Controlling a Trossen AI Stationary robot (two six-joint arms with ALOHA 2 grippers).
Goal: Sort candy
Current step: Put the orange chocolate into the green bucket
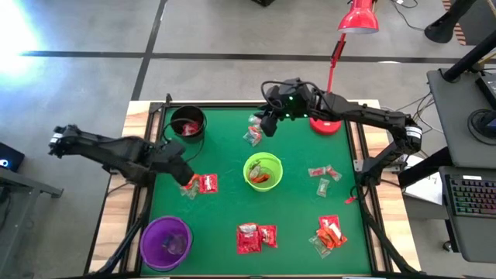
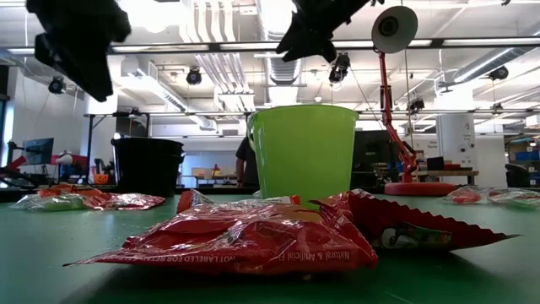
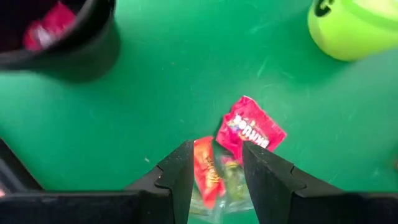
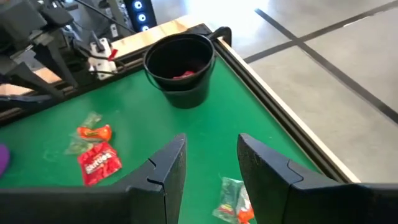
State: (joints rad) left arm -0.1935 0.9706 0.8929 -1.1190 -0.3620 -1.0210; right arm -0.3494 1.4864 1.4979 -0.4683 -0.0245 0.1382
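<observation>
Candy lies in small groups on the green table. My left gripper (image 1: 186,177) is open and hangs above one group near the left side: an orange-red wrapper (image 3: 206,171) and a pale wrapper (image 3: 234,182) show between its fingers, with a flat red packet (image 3: 252,127) just beyond. My right gripper (image 1: 267,124) is open and raised over the far middle, beside a pale and orange cluster (image 1: 253,133), which also shows below its fingers (image 4: 231,200). In the low view both grippers, left (image 2: 76,42) and right (image 2: 316,29), hang well above the table.
A black bowl (image 1: 187,122) at far left holds a red packet (image 3: 46,28). A lime-green bowl (image 1: 262,172) in the middle holds orange candy. A purple bowl (image 1: 165,242) stands near left. More candy lies right (image 1: 322,172) and near (image 1: 249,237), (image 1: 329,232). A red lamp base (image 1: 325,124) stands at the far right.
</observation>
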